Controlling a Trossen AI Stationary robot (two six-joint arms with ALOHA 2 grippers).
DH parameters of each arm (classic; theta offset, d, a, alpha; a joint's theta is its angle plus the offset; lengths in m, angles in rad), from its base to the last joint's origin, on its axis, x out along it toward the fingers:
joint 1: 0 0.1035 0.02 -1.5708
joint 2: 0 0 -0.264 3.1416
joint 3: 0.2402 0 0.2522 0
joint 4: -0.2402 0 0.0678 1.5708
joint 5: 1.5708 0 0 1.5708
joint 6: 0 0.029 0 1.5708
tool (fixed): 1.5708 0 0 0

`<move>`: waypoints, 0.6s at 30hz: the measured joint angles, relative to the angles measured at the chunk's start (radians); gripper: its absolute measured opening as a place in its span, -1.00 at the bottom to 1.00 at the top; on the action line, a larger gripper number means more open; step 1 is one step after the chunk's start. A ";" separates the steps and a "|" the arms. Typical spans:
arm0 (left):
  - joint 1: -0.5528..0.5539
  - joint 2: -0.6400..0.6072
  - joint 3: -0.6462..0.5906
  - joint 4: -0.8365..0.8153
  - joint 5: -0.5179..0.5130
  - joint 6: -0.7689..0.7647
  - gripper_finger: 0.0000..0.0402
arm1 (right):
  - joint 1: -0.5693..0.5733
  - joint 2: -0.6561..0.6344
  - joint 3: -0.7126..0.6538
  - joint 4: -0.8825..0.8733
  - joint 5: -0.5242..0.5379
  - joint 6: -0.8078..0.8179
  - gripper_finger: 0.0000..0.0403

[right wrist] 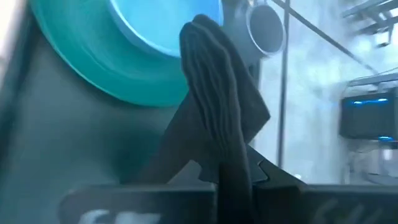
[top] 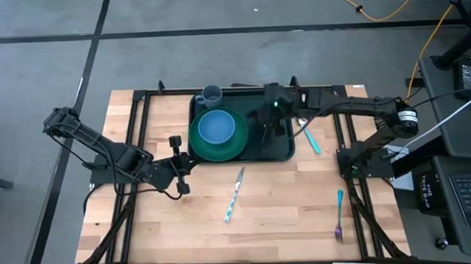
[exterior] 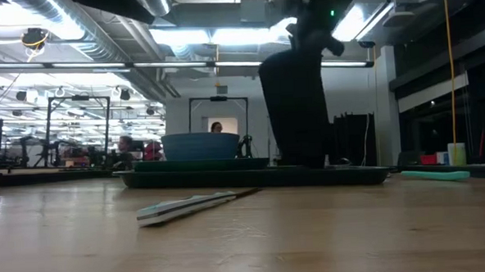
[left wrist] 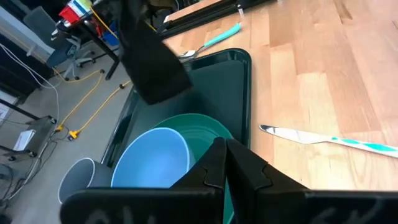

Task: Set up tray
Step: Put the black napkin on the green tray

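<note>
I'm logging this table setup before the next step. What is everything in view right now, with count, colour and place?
Large rectangular plastic tray: one, dark green, far middle of the table.
Round plate: one, green, on the tray's left half.
Round bowl: one, light blue, on the plate.
Cup: one, grey, at the tray's far left corner.
Dark cloth: one, black, hanging from the right pincer over the tray's right half.
Knife: one, teal handle, on the wood in front of the tray.
Spoon: one, teal handle, right of the tray.
Fork: one, teal handle, near right of the table.
Left pincer: shut, empty, left of the tray.
Right pincer: shut on the cloth.
</note>
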 joint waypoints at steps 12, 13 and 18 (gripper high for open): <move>0.014 -0.003 -0.027 0.002 -0.084 -0.040 -0.99 | -0.211 0.081 -0.018 0.125 -0.157 -0.544 -0.95; 0.023 -0.008 -0.041 0.000 -0.083 -0.065 -0.99 | -0.216 0.089 -0.018 0.132 -0.157 -0.583 -0.95; 0.087 -0.052 -0.133 0.059 0.013 -0.130 -0.99 | -0.228 0.117 -0.018 0.166 -0.114 -0.766 -0.95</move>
